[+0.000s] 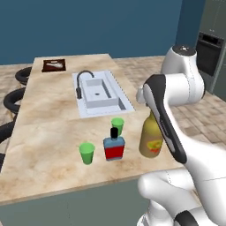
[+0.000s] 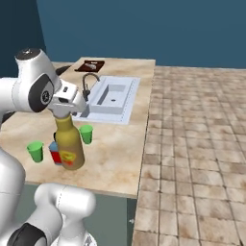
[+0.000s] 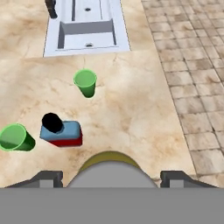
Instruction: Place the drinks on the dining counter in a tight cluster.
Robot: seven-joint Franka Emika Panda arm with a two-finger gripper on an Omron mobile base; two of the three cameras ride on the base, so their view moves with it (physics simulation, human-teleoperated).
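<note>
Two green cups stand upright on the marble top, one (image 1: pixel 87 152) nearer the front edge and the other (image 1: pixel 117 125) further back, just short of the corner of the sink (image 1: pixel 100 93). That white-grey sink sits inset with its black curved faucet (image 1: pixel 82 82) rising at its left side. Far down the top lies a dark brown board (image 1: pixel 54 65) with something pale on it, black stools (image 1: pixel 13 98) line the left side, a brick-patterned tile floor (image 2: pixel 197 144) spreads to the right, and a dark oven (image 1: pixel 210 53) shows in the far corner.

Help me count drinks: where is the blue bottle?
The blue bottle stands on the counter between a green cup and the amber bottle.
</note>
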